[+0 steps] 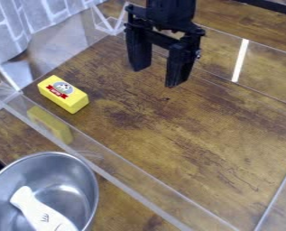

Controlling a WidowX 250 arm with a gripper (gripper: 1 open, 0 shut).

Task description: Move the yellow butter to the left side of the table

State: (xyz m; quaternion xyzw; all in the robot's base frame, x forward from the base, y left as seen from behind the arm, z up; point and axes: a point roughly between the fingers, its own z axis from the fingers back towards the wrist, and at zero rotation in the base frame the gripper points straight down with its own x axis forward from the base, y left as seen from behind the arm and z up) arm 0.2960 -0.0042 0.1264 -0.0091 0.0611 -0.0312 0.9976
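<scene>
single high oblique view over table (pixel 206 135)

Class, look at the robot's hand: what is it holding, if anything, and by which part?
Nothing is held. The hand hangs open above the bare wooden table, with empty space between its fingers. The yellow butter lies apart from it, untouched.

Arm above the pincer (pixel 159 75) beyond the top edge.

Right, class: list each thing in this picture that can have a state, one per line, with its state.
pincer: open, pointing down, holding nothing
yellow butter: lying flat on the table, apart from the pincer
metal bowl: upright, with a white object inside
</scene>
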